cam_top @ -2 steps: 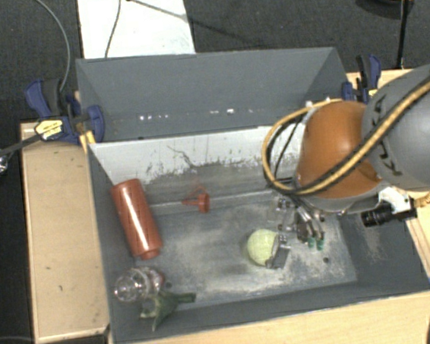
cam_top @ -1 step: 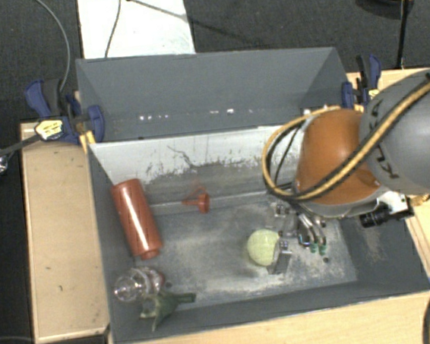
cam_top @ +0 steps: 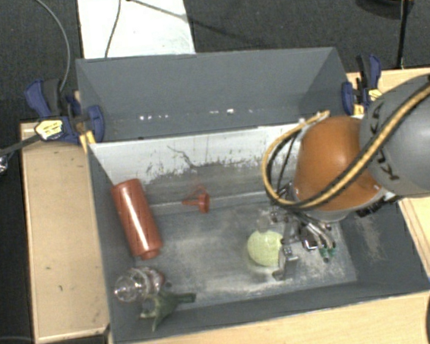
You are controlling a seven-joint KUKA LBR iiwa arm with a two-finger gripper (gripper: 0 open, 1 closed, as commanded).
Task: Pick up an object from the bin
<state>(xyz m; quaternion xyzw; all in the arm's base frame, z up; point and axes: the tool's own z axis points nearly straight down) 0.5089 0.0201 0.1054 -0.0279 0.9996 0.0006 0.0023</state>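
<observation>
While the arm (cam_top: 418, 138) reaches in from 3 o'clock, the gripper (cam_top: 287, 261) sits low over the bin floor, roughly 4 o'clock from the bin's centre. Pale green ball (cam_top: 263, 249) lies at the gripper's 10 o'clock, just beside it. Looks like contact, but can't confirm. Can't tell whether the gripper is spread or clamped, or whether it has the ball pinched: the tip reads as a dark tangle below the orange wrist cover (cam_top: 329, 167) and its cables.

Rest of the bin (cam_top: 214, 91):
- Red cylinder (cam_top: 136, 218) lies flat at 9 o'clock, long axis roughly 12-to-6, slightly tilted.
- Small red piece (cam_top: 198, 201) sits near 11 o'clock clear of the back wall, well apart from the ball.
- Clear glassy item (cam_top: 134, 284) is in the 8 o'clock corner.
- Dark green object (cam_top: 164, 302) is just beside the glassy item at its 5 o'clock, touching or nearly.

Ball sits well apart from all four.
</observation>
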